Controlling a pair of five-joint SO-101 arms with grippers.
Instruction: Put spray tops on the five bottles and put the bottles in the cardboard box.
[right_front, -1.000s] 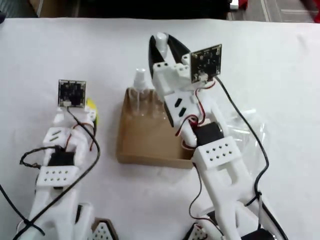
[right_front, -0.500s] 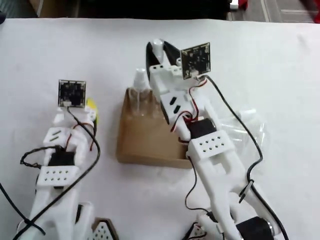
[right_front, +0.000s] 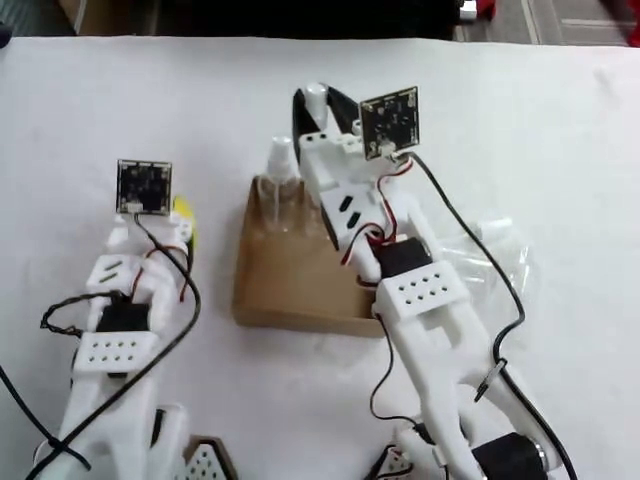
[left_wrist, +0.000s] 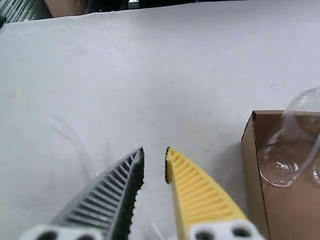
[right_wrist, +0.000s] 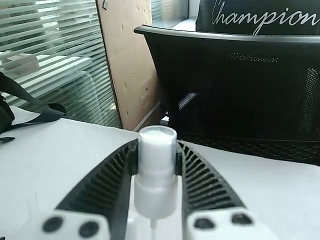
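Right wrist view: right claw (right_wrist: 156, 144) pinches an upright spray top (right_wrist: 156, 172).

White brand lettering (right_wrist: 260, 17) on black fabric (right_wrist: 305, 7)

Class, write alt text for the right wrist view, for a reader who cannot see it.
The right gripper is shut on a white spray top, held upright between its two black ridged fingers. Beyond it lie the white table, a black mesh chair and window blinds.
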